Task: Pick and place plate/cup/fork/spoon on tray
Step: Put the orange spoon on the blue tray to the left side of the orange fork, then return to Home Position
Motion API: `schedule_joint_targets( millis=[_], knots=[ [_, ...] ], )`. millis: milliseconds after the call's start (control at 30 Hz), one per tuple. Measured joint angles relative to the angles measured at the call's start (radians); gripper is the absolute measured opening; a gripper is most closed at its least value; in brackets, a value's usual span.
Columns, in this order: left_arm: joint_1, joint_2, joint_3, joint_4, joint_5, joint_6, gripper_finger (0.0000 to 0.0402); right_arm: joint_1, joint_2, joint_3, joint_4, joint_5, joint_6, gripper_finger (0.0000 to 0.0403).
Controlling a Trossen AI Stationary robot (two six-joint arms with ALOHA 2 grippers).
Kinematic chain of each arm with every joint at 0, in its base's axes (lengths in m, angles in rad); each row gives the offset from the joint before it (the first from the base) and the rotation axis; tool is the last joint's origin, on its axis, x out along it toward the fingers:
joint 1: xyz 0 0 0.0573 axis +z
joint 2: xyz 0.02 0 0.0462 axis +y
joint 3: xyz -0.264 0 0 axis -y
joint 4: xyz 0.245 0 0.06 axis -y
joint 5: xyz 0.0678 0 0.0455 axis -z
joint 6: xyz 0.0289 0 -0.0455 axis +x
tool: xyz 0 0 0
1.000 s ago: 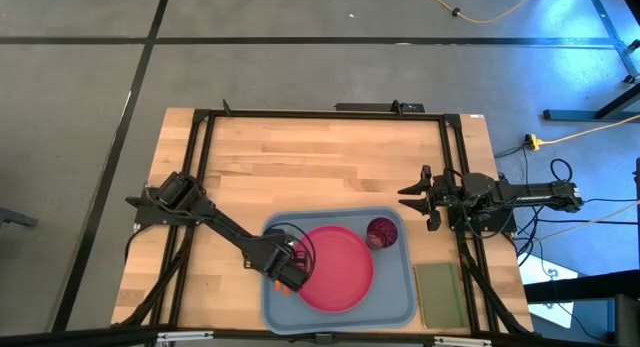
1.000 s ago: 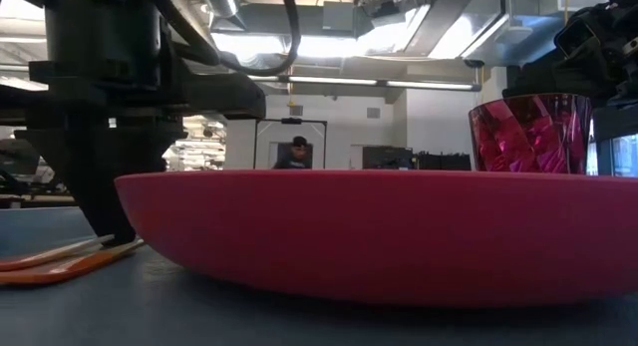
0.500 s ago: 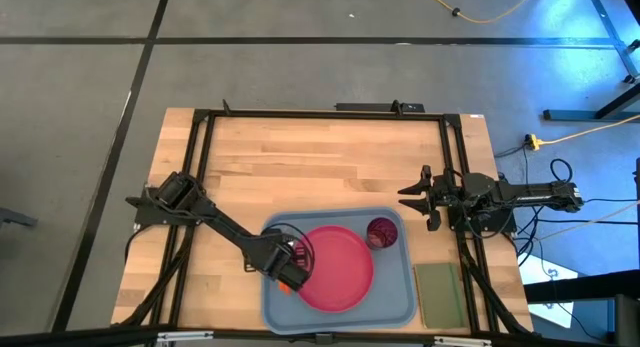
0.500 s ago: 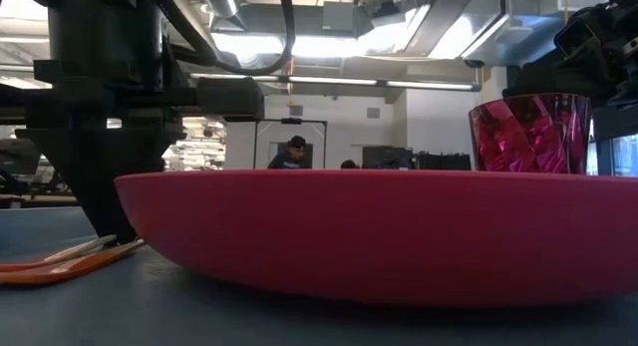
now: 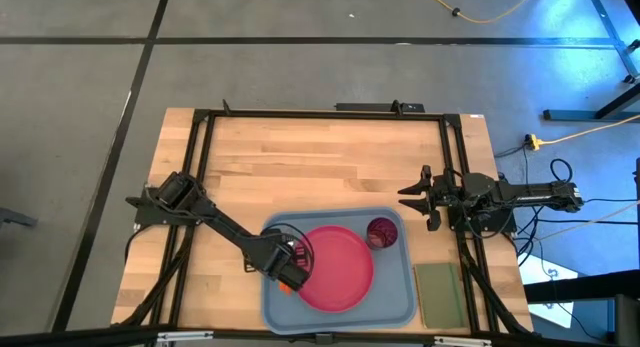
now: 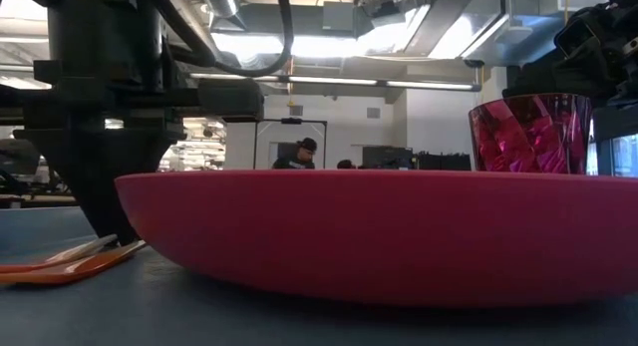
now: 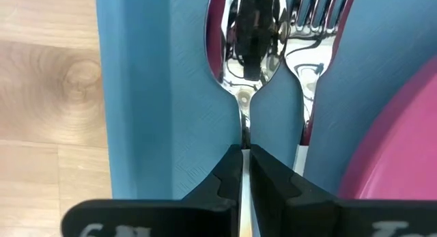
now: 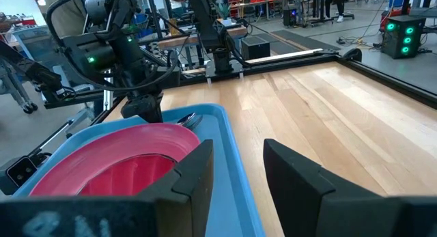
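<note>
The light blue tray (image 5: 400, 305) lies at the table's near edge. The pink-red plate (image 5: 338, 269) rests in its middle, and the dark red cup (image 5: 382, 232) stands upright at its far right corner. The spoon (image 7: 247, 32) and the fork (image 7: 315, 32) lie side by side on the tray's floor, left of the plate. Their orange handles (image 6: 60, 266) show in the low view. My left gripper (image 5: 287, 274) stands over them, shut on the spoon. My right gripper (image 5: 415, 199) is open and empty above the table, beyond the tray's far right corner. My left gripper pinches the spoon's thin neck (image 7: 244, 138), just behind the oval head, between its two fingertips. The fingers point down from above (image 6: 112, 226) and lie across the spoon. The spoon lies flat on the tray's floor, and the fingers hide most of its handle.
An olive green pad (image 5: 438, 293) lies on the table right of the tray. A black metal frame (image 5: 320, 114) runs around the tabletop. Bare wood lies beyond the tray's far side. People show in the room behind (image 6: 297, 152).
</note>
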Motion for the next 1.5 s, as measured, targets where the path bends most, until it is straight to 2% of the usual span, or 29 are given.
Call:
schedule_joint_targets(
  millis=[433, 900, 1300, 1500],
  knots=[
    [-0.002, -0.025, -0.005, -0.041, 0.016, 0.027, 0.0016, 0.0, 0.0, 0.0, 0.0, 0.0, 0.0, 0.0134],
    [-0.001, -0.029, -0.004, -0.04, 0.006, 0.023, 0.0069, 0.0, 0.0, 0.0, 0.0, 0.0, 0.0, 0.0134],
    [-0.001, -0.034, -0.002, -0.031, 0.003, 0.024, 0.0072, 0.0, 0.0, 0.0, 0.0, 0.0, 0.0, 0.0134],
    [-0.001, -0.102, -0.001, -0.049, 0.006, 0.028, 0.0073, 0.0, 0.0, 0.0, 0.0, 0.0, 0.0, 0.0134]
  ],
)
